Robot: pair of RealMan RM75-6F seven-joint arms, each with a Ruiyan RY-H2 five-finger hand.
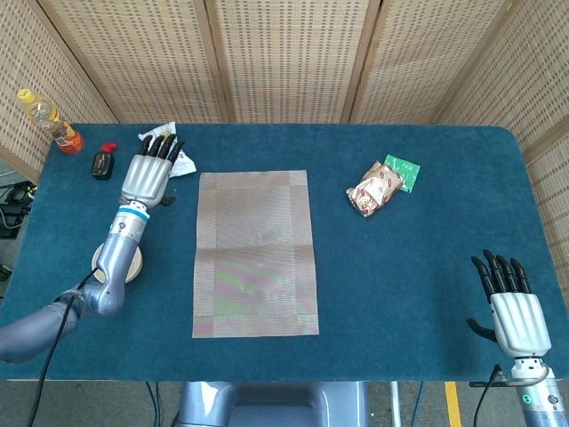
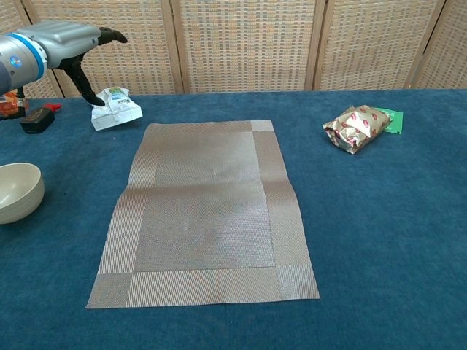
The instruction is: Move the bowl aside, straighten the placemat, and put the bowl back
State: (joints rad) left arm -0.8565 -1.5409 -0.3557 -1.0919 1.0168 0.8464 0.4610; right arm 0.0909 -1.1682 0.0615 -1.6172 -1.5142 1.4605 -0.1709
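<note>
Placemat (image 1: 255, 253) lies flat mid-frame; bowl (image 2: 17, 191) waits at left (clearing the mat). Left hand (image 1: 149, 174) hovers empty, fingers spread.

Placemat (image 2: 204, 215): woven, tan-grey, unfolded flat at the table's (image 2: 379, 219) middle. Bowl (image 2: 18, 191): cream, upright, at the left edge, apart from the mat. Left hand (image 2: 69, 40): raised over the far left corner, empty, above a white packet (image 2: 115, 108). Red-patterned foil packet (image 2: 355, 128): far right, on a green packet (image 2: 390, 120).
</note>
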